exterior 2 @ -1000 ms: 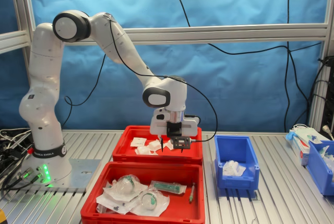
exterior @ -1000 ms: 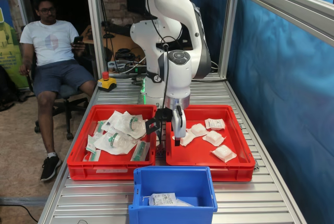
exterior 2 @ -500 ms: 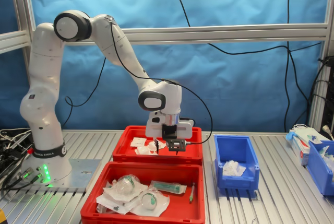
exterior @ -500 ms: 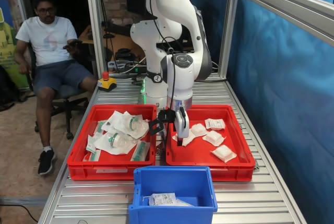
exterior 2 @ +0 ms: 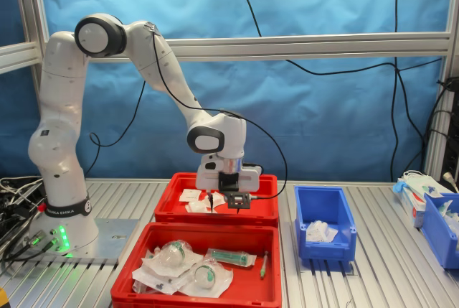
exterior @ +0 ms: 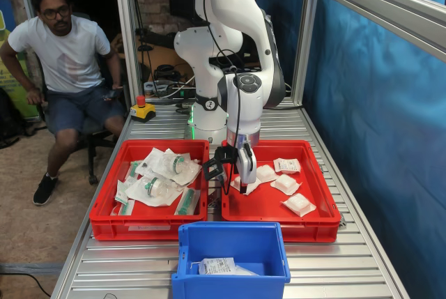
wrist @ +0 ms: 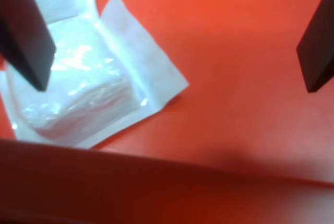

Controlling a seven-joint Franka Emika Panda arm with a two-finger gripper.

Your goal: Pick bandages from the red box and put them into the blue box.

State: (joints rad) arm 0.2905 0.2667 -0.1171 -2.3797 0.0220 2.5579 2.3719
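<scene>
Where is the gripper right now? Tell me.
In the first exterior view the gripper hangs open, low inside the red box, near its left wall, over a bandage.

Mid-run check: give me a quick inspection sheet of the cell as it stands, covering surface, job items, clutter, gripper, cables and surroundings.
Surface: ribbed aluminium table, bare metal showing around the crates.
Job's things: red box holds several bandages; blue box in front already holds white packets.
Clutter: second red crate of green-marked pouches beside the red box; further blue bins at the second exterior view's right.
Gripper: gripper open, low inside the red box, one finger over a bandage packet, nothing held.
Cables: black cable runs along the arm to the wrist; more hang on the blue backdrop.
Surroundings: seated person beyond the frame, an emergency stop button on the table's far corner.
</scene>
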